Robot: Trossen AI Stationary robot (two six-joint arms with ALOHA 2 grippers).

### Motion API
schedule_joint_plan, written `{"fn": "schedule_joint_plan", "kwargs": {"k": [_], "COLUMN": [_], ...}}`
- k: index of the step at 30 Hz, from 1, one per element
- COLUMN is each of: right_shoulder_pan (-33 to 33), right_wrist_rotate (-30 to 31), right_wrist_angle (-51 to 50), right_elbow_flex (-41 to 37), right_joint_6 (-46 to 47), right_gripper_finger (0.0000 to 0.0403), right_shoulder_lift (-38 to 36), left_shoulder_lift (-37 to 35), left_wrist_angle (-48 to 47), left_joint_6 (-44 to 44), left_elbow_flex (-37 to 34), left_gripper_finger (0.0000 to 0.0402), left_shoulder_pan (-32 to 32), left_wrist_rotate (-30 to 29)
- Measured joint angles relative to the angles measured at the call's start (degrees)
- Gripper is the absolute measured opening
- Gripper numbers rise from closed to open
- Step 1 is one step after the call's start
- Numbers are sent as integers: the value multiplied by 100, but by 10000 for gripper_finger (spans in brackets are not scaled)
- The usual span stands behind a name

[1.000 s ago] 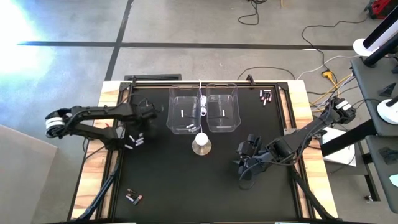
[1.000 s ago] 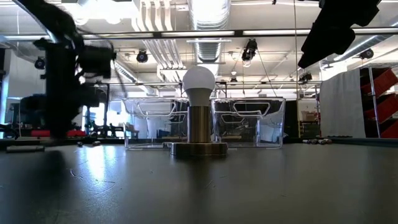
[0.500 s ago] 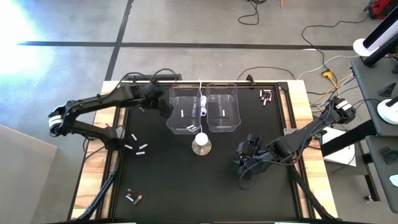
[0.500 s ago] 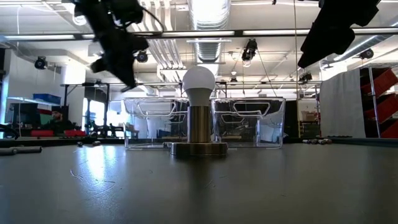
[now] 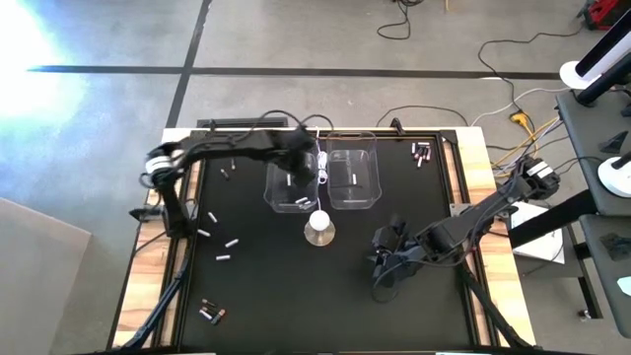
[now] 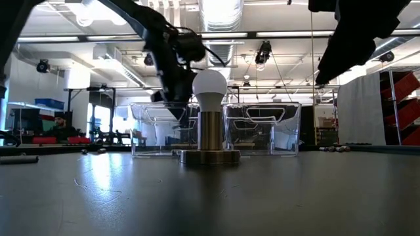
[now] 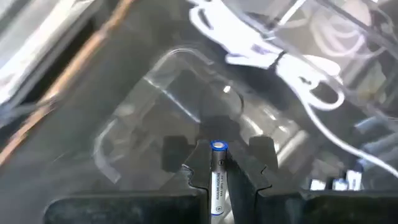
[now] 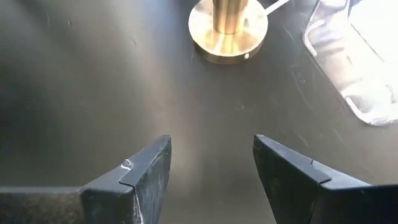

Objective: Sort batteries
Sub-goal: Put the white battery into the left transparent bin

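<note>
Left gripper (image 7: 219, 180) clamping silvery-white cylindrical battery (image 7: 217, 177) between fingers (blue-capped end pointing forward), hovering over left clear plastic bin (image 5: 291, 174). Right gripper (image 8: 211, 168) hanging with fingers apart, round brass lamp base (image 8: 228, 29) lying ahead of fingertips.

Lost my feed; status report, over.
Left gripper shut on a battery, over the left bin. Right gripper open, idle above the table. Nothing blocking.
</note>
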Motion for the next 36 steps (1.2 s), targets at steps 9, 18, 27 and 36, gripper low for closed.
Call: {"fn": "schedule_joint_plan", "kwargs": {"k": [9, 18, 27, 36], "right_shoulder_pan": [20, -173, -473, -661], "right_wrist_rotate": [-148, -146, -143, 59], "right_wrist_angle": [-31, -30, -170, -199], "right_elbow_flex": [0, 0, 235, 721], "right_joint_6": [153, 38, -195, -932], "right_gripper_finger": [219, 219, 219, 219], "right_shoulder_lift": [82, 82, 82, 82], "left_shoulder_lift": [971, 1239, 874, -1289], "left_wrist_angle": [-143, -45, -281, -677], "left_joint_6": [837, 1377, 1539, 1360], "left_elbow_flex": [402, 250, 113, -494], "left_gripper_finger": [9, 24, 84, 162], "left_shoulder_pan": [-46, -72, -139, -915], "left_wrist_rotate": [182, 155, 203, 387]}}
